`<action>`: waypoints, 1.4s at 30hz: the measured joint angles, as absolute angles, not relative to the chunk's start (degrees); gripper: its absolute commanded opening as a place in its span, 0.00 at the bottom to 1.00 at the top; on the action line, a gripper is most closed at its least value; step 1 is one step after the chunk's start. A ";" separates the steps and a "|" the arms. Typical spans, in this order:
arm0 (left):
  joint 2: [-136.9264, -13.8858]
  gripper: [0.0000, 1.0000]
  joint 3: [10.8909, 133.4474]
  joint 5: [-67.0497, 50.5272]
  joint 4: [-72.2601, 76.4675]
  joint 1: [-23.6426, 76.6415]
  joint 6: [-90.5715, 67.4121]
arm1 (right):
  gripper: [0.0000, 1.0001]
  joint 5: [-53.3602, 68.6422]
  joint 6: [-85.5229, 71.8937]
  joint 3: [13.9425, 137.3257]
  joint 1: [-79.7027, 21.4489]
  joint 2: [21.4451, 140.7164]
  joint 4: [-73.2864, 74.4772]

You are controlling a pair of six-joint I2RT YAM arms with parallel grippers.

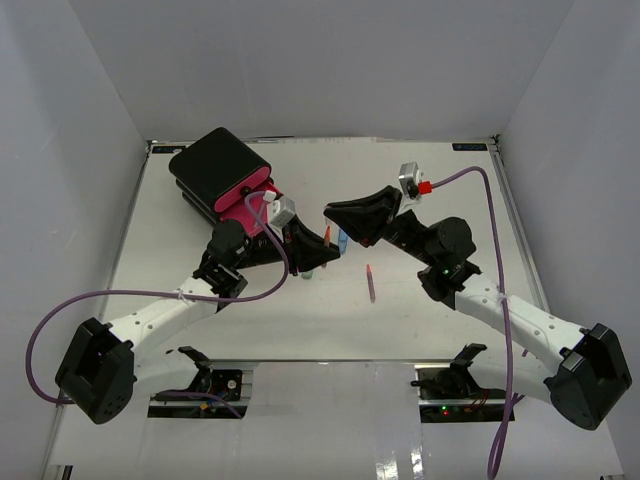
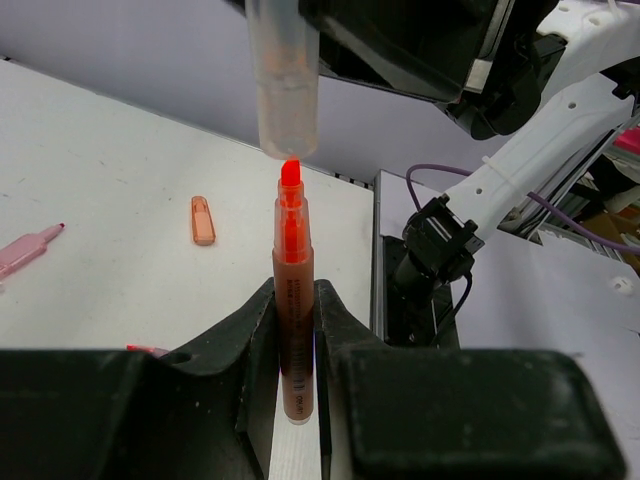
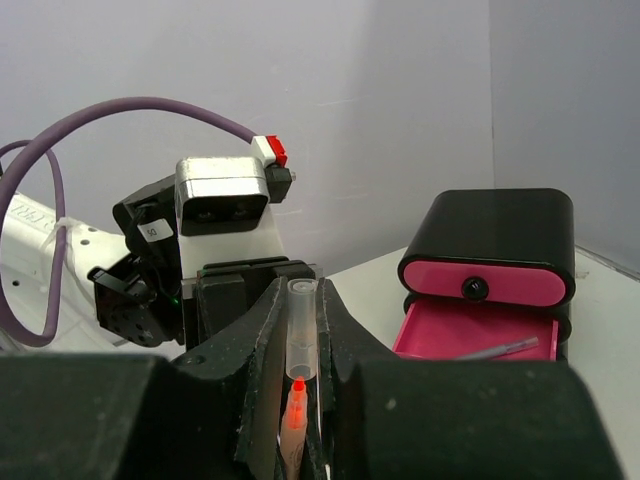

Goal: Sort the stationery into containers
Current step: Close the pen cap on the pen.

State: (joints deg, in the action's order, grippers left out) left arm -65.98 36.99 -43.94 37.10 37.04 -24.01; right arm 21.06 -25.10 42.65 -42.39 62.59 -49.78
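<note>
Orange highlighter (image 2: 292, 270) gripped upright by left pincer (image 2: 296, 340); clear cap (image 2: 287, 90) gripped by right pincer (image 3: 303, 320) just above tip, presumably for recapping.

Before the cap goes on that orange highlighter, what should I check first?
1. The left gripper is shut on the orange highlighter, upright: ok.
2. The right gripper is shut on the clear cap: ok.
3. The clear cap is lined up just above the highlighter tip: ok.
4. The cap's open end faces the tip: cannot tell.
5. A pink drawer is pulled out for the drop-off: ok.
6. The cap is seated: not ok, not yet on.
</note>
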 measured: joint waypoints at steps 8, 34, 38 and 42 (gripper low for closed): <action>-65.98 0.27 36.97 -43.97 37.80 37.04 -24.08 | 0.08 20.97 -25.10 42.24 -42.52 62.61 -49.82; -64.90 0.27 34.54 -44.91 43.40 35.83 -27.94 | 0.08 20.93 -25.28 40.51 -44.07 63.16 -52.90; -64.93 0.27 33.98 -45.45 46.11 35.73 -29.47 | 0.08 20.95 -26.02 40.27 -44.27 63.66 -54.72; -65.36 0.25 33.95 -45.60 48.66 35.57 -30.02 | 0.08 21.17 -26.81 40.27 -44.71 64.23 -55.86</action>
